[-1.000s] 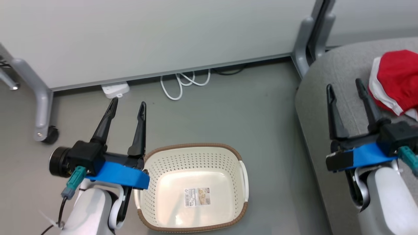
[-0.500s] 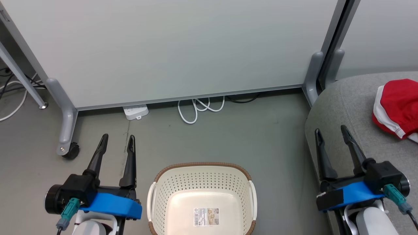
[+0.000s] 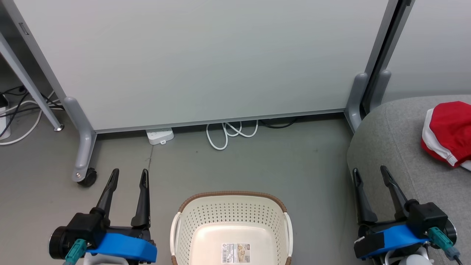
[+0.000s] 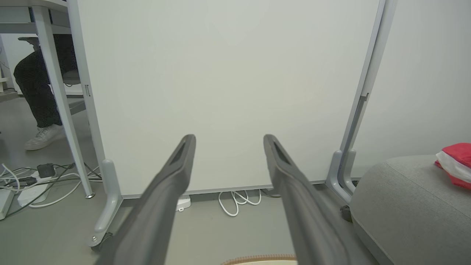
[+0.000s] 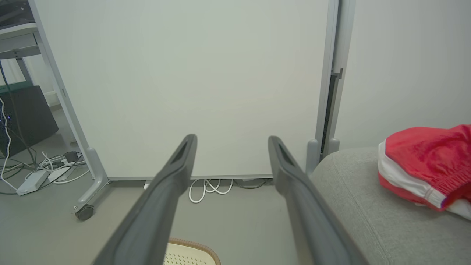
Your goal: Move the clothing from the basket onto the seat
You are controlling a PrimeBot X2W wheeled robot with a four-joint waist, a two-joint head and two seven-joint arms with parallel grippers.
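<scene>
Head view has the red clothing point(image 3: 450, 129) lying on the grey seat point(image 3: 390, 140), while the basket point(image 3: 206, 217) (paper label point(image 3: 235, 253) inside) sits on the floor point(image 3: 257, 165) between the left gripper point(image 3: 130, 172) and right gripper point(image 3: 368, 170), both with fingers apart.

Looks like an office used as a test space. Walled off by pale partitions point(image 3: 206, 62) on grey metal feet, one with a castor point(image 3: 89, 177). Laid with a plain grey floor point(image 3: 276, 165). Strewn along the wall with a power strip point(image 3: 159, 135), a coiled white cable point(image 3: 228, 132) and, further left, loose leads point(image 4: 44, 176). Furnished with a desk point(image 4: 59, 88), a person's leg point(image 4: 35, 88) and white shoe point(image 4: 43, 137) under it, and with a grey upholstered seat point(image 3: 390, 140).
</scene>
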